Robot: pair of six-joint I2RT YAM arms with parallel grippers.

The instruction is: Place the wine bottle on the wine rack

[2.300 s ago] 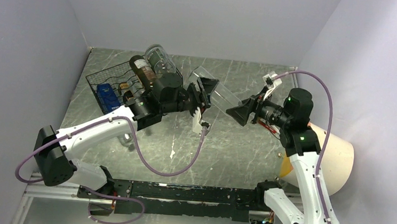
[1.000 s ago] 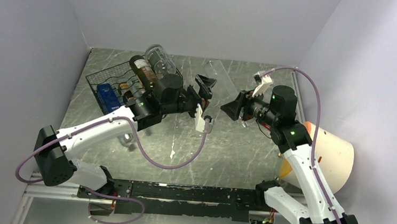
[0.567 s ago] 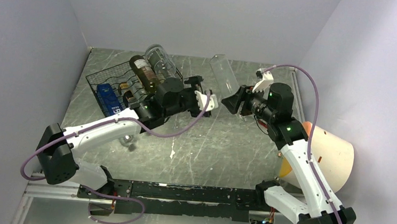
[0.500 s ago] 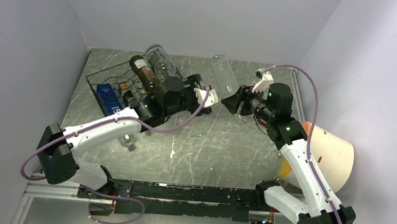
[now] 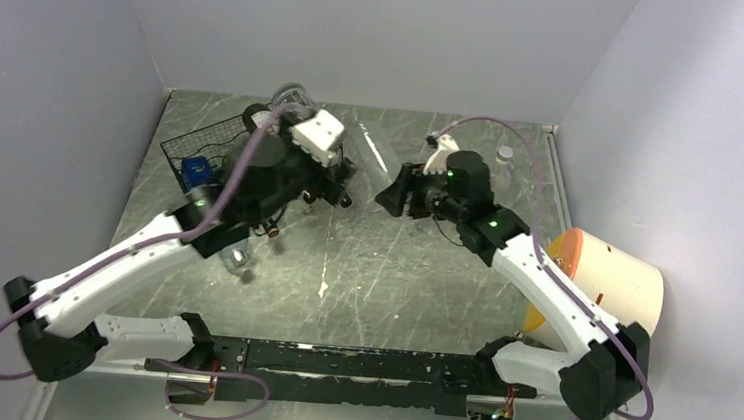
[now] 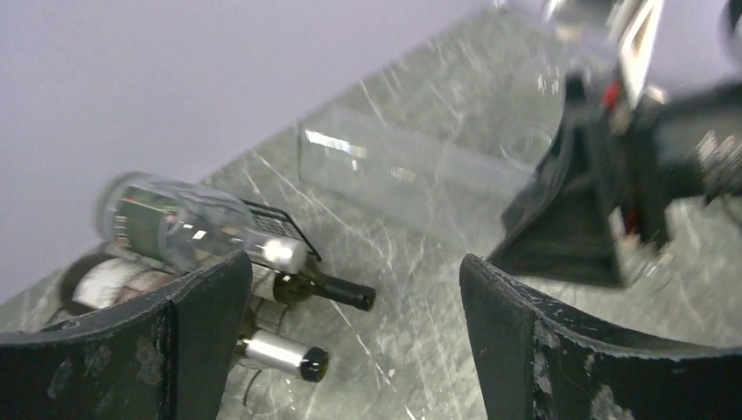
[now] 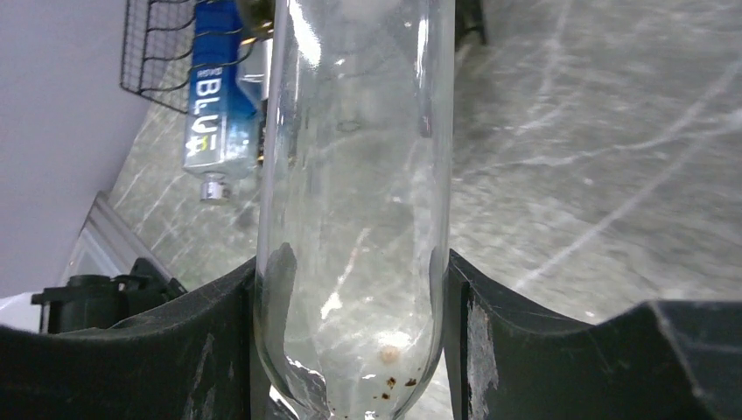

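A clear glass wine bottle point(image 5: 364, 152) hangs above the table with my right gripper point(image 5: 396, 188) shut on its base end; in the right wrist view the bottle point(image 7: 354, 175) fills the gap between both fingers point(image 7: 499, 341). The black wire wine rack point(image 5: 193, 141) stands at the back left with a clear bottle point(image 5: 291, 98), a brown bottle point(image 5: 255, 118) and a blue bottle point(image 5: 194, 169) on it. My left gripper point(image 5: 330, 185) hovers between rack and held bottle. It is open with nothing between its fingers point(image 6: 201, 341). The left wrist view shows the held bottle point(image 6: 411, 171) ahead.
A cream and orange cone-shaped object point(image 5: 608, 284) lies at the right edge. A small clear item point(image 5: 501, 155) stands at the back right. Walls close in on three sides. The arms' mounting rail point(image 5: 336, 361) runs along the near edge.
My left gripper let go of the clear bottle, then rose and swung left toward the rack. My right gripper carried the bottle left, toward the rack.
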